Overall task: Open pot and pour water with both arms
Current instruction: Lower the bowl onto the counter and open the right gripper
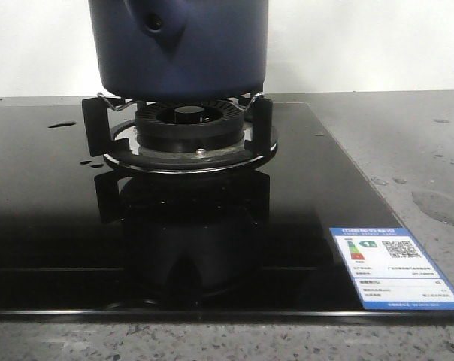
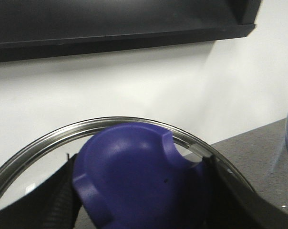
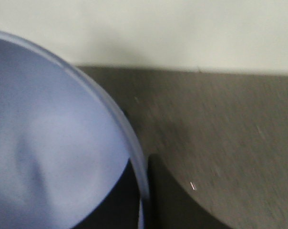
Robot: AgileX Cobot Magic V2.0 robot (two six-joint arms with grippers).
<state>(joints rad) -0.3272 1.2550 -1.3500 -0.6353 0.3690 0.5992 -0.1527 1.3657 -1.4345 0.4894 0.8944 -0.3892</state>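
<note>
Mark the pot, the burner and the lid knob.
pot (image 1: 212,53), front view, glossy front wall.
burner (image 1: 188,120), front view, black centre cap.
lid knob (image 2: 134,176), left wrist view, blue top face.

Pot (image 1: 204,53): glossy dark navy, smooth-sided.
Hob (image 1: 54,226): black glass, mirror-glossy.
Burner ring (image 1: 186,154): polished metal; pot supports (image 1: 95,124) matt black.
Bench (image 1: 407,143): matt grey speckled stone, water (image 1: 437,204) in glossy patches.
Lid (image 2: 63,131): clear glass, shiny metal rim; knob (image 2: 134,176) smooth blue plastic.
Label (image 1: 396,267): printed paper.
</note>
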